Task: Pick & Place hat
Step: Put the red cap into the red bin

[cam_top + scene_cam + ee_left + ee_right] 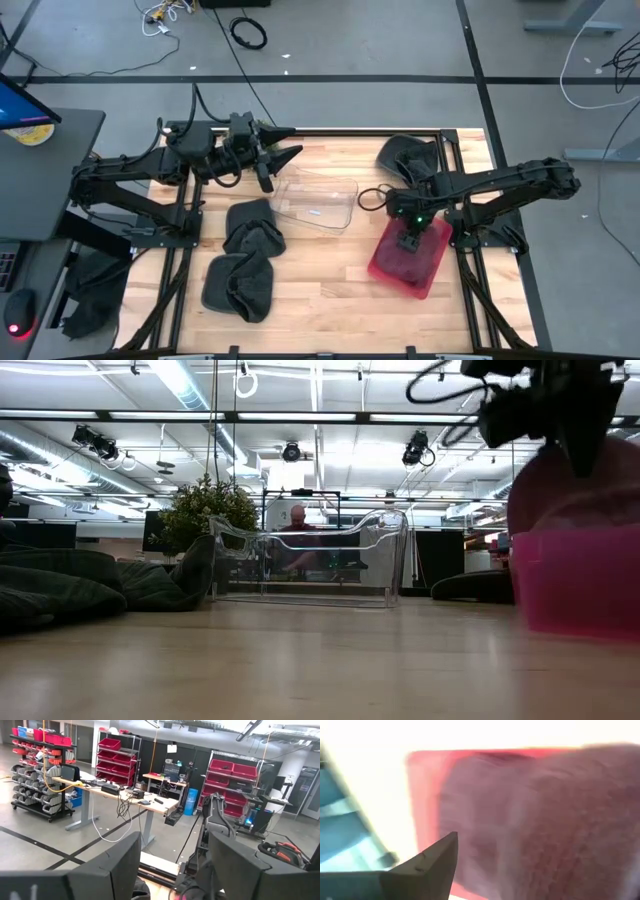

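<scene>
A dark maroon hat lies in the red bin on the table's right side. In the low view the hat bulges above the bin's wall. My right gripper hangs just over it, pointing down. In the right wrist view one finger stands wide of the middle over the hat, and the other finger is hidden behind the hat. My left gripper waits open near the table's far edge, aimed at the room. My right gripper stands open directly above the hat's top, coming from above and pointing down. The hat rests in the red bin. Whether a finger still touches the hat cannot be told, since the hat covers one finger.
A clear plastic bin stands mid-table. Two dark hats lie to the left of it, and another lies at the far right corner. Bare wood shows along the near edge. A person sits beyond the table.
</scene>
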Controlling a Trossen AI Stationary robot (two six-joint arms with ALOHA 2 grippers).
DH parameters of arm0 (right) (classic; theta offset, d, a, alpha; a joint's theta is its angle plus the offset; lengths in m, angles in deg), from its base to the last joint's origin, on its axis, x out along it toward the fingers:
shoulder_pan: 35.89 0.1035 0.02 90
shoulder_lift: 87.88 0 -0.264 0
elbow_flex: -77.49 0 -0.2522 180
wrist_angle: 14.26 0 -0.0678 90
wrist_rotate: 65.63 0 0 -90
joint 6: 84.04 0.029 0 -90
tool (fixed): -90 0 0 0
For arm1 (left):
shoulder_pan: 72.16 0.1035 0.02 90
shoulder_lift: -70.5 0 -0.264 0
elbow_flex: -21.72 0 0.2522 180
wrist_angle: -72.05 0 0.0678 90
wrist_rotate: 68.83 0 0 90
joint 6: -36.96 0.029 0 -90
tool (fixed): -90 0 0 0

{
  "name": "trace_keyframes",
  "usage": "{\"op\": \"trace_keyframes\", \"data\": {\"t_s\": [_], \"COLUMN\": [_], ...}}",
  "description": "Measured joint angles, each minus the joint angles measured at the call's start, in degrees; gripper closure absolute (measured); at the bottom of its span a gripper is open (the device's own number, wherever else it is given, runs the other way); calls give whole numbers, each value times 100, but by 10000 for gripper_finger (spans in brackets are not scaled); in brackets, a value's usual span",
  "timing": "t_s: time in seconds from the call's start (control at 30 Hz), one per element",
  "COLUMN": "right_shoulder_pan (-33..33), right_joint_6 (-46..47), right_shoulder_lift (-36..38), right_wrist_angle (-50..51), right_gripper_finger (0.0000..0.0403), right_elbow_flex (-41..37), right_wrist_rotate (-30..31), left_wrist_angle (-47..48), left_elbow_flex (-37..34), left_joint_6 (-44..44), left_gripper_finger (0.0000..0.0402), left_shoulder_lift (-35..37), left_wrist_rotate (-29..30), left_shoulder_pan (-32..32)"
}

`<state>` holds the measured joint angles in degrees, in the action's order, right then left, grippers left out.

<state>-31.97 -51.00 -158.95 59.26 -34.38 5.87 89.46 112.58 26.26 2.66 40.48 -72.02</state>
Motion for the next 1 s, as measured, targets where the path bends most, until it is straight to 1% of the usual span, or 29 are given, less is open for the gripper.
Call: {"op": "trace_keyframes", "data": {"t_s": [0.07,0.2,0.27,0.37,0.47,0.63,0.7,0.83,1.0], "right_shoulder_pan": [13,12,22,22,20,18,15,15,13], "right_joint_6": [-31,145,151,151,110,130,98,-5,-273], "right_shoulder_lift": [-11,-24,-24,-24,-24,-22,-20,-20,-19], "right_wrist_angle": [-134,430,607,750,742,761,798,1101,1529], "right_gripper_finger": [167,167,167,165,151,118,109,108,126], "right_elbow_flex": [8,8,8,8,8,8,12,202,632], "right_wrist_rotate": [-51,673,844,847,702,127,54,245,465], "left_wrist_angle": [13,67,109,159,189,225,236,241,244], "left_elbow_flex": [0,0,0,0,0,0,0,0,0], "left_joint_6": [0,0,0,0,0,0,-2,-2,-2], "left_gripper_finger": [165,165,165,165,165,165,165,165,165], "left_shoulder_lift": [0,0,0,-2,-2,-2,-4,-4,-4], "left_wrist_rotate": [0,0,0,-1,0,0,0,-2,-1], "left_shoulder_pan": [0,0,0,0,0,0,0,0,0]}}
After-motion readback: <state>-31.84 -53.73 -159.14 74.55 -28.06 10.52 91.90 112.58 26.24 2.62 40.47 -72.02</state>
